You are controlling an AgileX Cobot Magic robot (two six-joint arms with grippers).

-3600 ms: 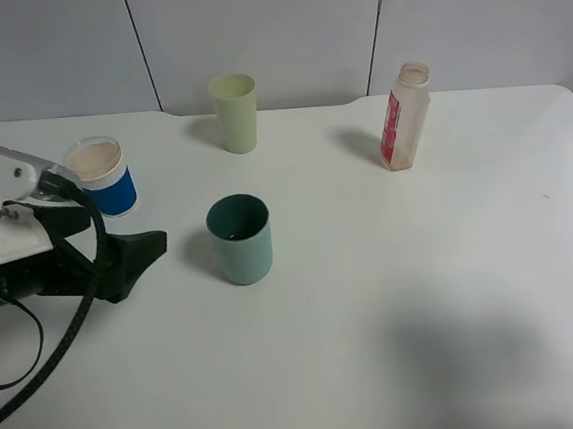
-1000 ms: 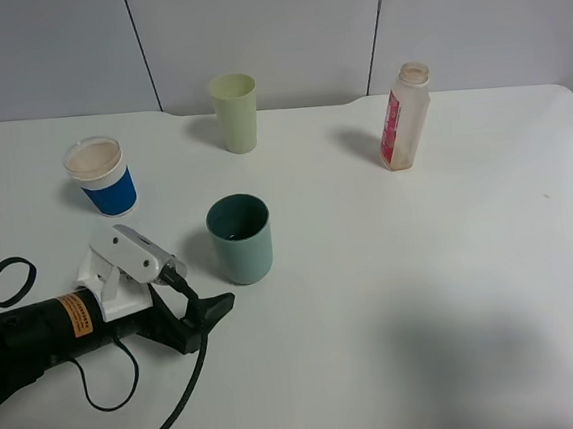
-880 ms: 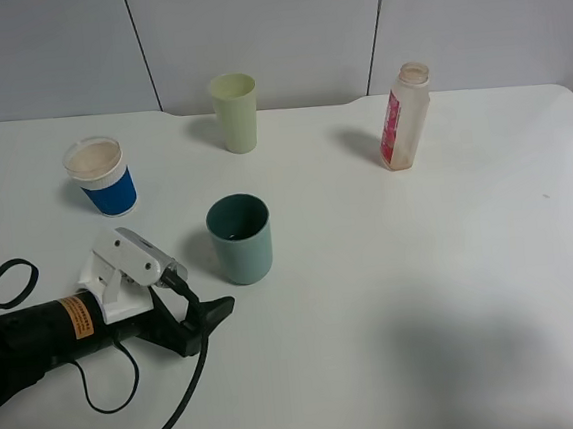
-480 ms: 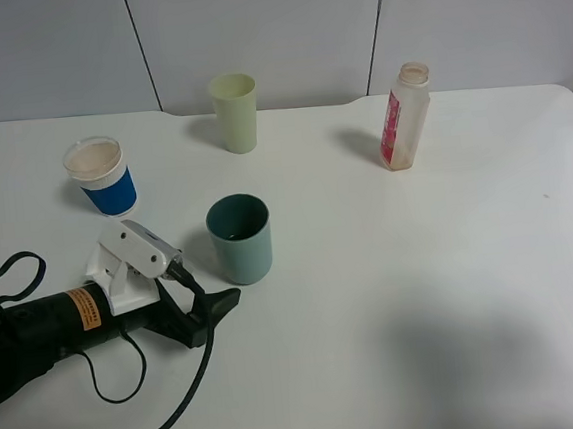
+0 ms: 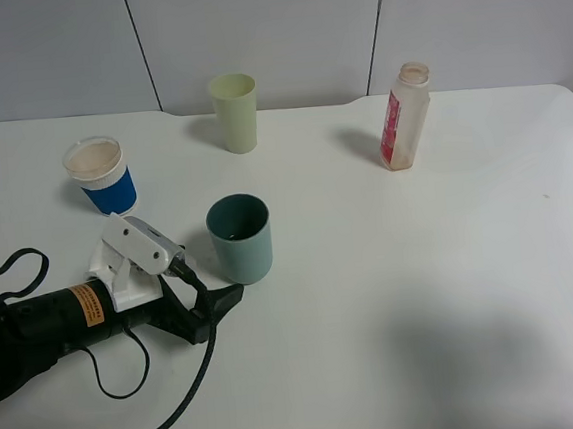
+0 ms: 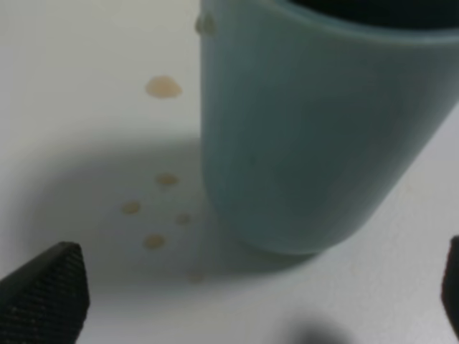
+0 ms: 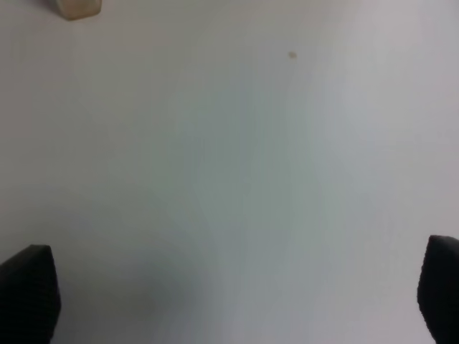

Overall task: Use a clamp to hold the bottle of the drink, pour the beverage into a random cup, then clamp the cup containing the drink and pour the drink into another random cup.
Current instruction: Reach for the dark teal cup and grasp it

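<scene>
Since left pincer point(image 5: 222, 302) has closed in beside teal cup point(image 5: 240, 241), jaws wide, empty, grasp looks next; first pour seemingly done.

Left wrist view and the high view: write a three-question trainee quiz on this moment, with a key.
1. True or false: the left gripper is open, and the teal cup stands just ahead of its fingertips, not gripped.
2. Which thing stands farthest right in the high view? A. pale yellow-green cup B. bottle C. blue-banded cup
3. Fill in: in the left wrist view, small brownish ___ lie on the table beside the teal cup.
Key: 1 true; 2 B; 3 drops.
</scene>
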